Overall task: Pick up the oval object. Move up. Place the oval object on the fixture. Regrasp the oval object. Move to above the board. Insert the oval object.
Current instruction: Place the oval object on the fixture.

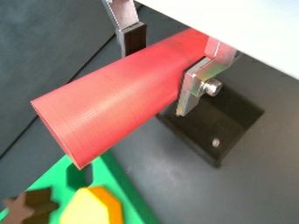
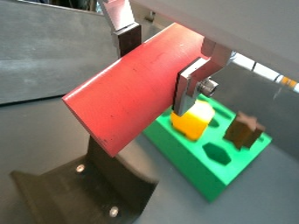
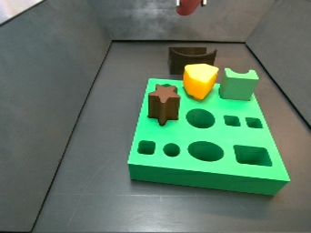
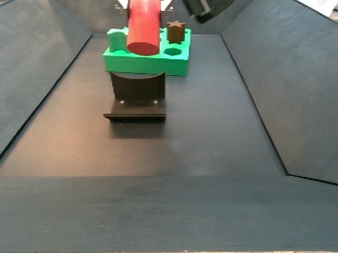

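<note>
My gripper (image 1: 163, 66) is shut on the oval object (image 1: 111, 109), a smooth salmon-red rod, gripped across its width between the silver fingers (image 1: 194, 89). Both wrist views show this grip (image 2: 158, 66). The rod (image 4: 141, 25) hangs in the air above the fixture (image 4: 136, 99), a dark block with a curved notch, and does not touch it. In a side view only the rod's lower end (image 3: 188, 7) shows at the top edge, above the fixture (image 3: 188, 56). The green board (image 3: 206, 136) lies on the floor beside the fixture.
A dark brown star peg (image 3: 165, 100) and a yellow wedge (image 3: 201, 80) stand in the board. A light green notched block (image 3: 239, 85) sits at the board's far corner. Dark sloping walls enclose the floor (image 4: 158, 178).
</note>
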Tool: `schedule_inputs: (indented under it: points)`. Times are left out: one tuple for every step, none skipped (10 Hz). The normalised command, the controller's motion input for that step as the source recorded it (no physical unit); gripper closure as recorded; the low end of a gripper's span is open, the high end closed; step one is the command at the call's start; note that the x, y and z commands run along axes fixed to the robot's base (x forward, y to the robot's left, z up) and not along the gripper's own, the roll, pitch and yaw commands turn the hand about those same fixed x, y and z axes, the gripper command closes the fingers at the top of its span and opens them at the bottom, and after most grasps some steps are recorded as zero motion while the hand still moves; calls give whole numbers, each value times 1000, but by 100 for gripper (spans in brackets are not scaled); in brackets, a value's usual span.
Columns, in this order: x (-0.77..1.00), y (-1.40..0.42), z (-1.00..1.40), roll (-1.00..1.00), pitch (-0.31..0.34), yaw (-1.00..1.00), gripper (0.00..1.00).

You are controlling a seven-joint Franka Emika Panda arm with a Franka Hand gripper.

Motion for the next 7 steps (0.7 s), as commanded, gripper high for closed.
schedule_inputs:
  points:
    - [290,48,-15,-629,88,-107,100]
    - [190,49,-17,-405,76,-110,100]
    - [139,43,-14,-304,74,-105,100]
    - [124,133,-1000,-1000,166,-91,100]
    - [123,137,-1000,-1000,142,-102,100]
    - [144,139,-1000,-1000,177,-144,100]
    - [154,137,-1000,-910,178,-152,100]
